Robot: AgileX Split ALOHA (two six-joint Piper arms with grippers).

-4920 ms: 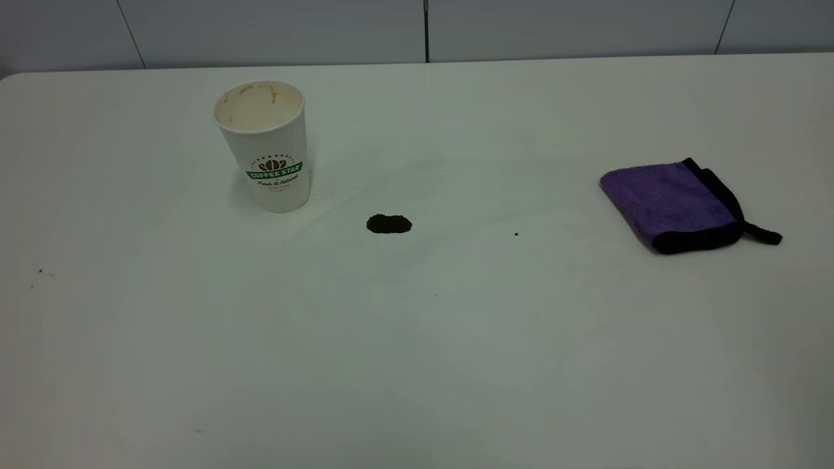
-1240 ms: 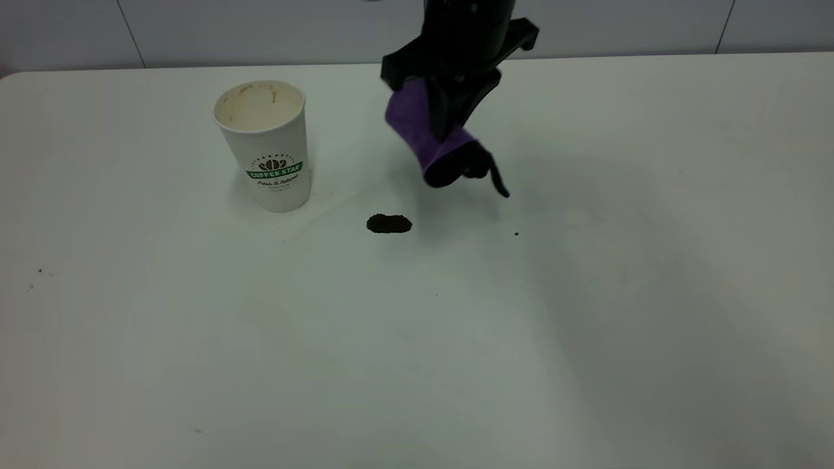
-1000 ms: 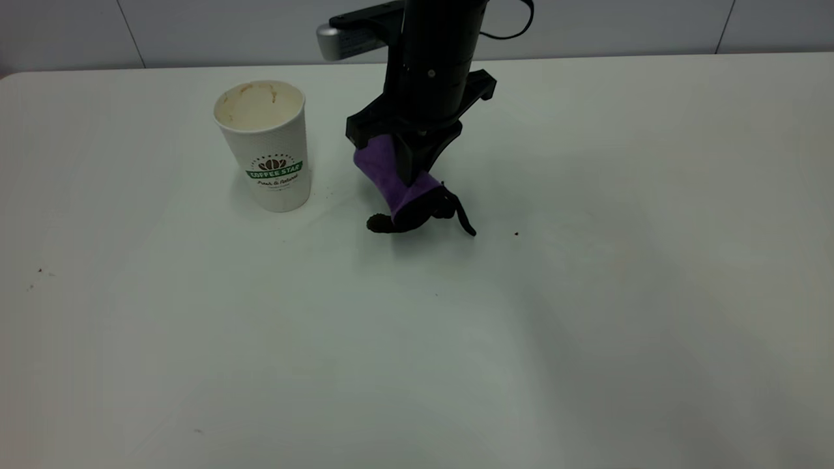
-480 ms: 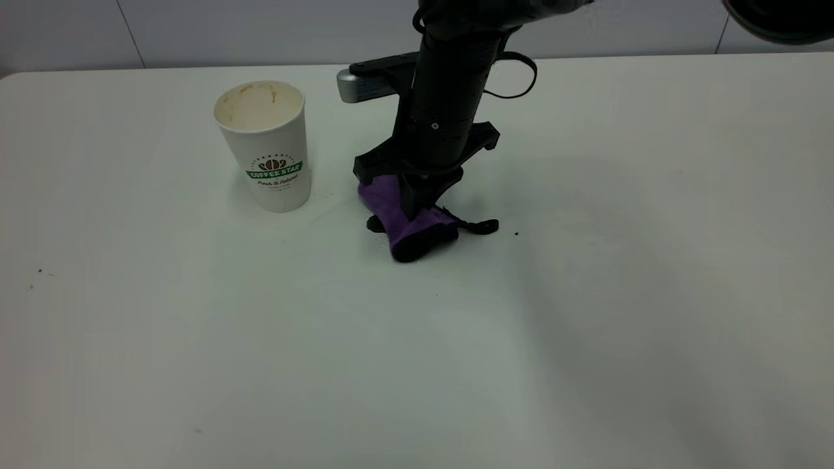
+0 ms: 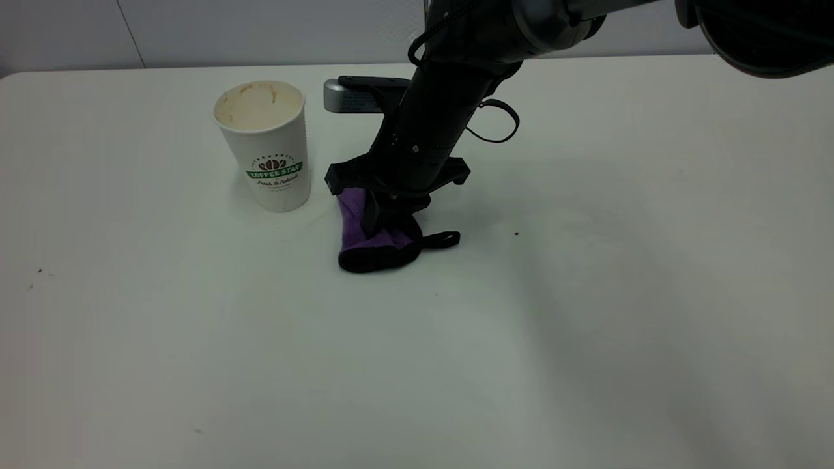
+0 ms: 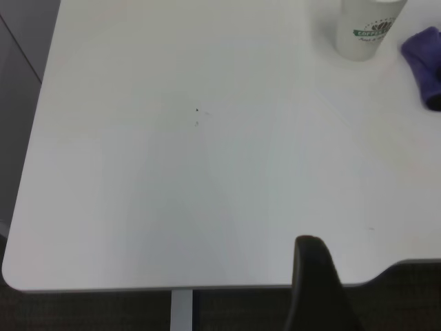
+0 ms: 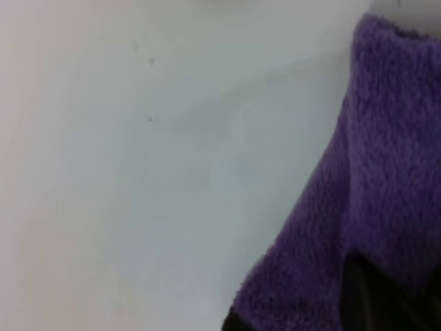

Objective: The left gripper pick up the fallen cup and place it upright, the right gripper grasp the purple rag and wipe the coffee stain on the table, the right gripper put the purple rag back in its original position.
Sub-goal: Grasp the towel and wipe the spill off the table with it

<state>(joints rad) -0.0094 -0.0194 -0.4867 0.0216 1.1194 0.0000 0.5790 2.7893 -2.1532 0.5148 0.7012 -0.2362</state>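
While right gripper [image 5: 384, 218] jaws pinch purple rag [image 5: 365, 238], cup [image 5: 264, 146] reads "COFFEE STAR".

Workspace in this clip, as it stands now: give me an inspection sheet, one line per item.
Surface: white table, tiny dark specks.
Job's things: cup upright; purple rag pressed on the table beside the cup; coffee stain not visible.
Clutter: nothing seen.
Grippers: right gripper, pincer shut on the rag, silver-grey block on its wrist; left gripper parked at the table's near edge, far from the cup.
Cables: black loop on the right arm.
Surroundings: grey panelled wall.
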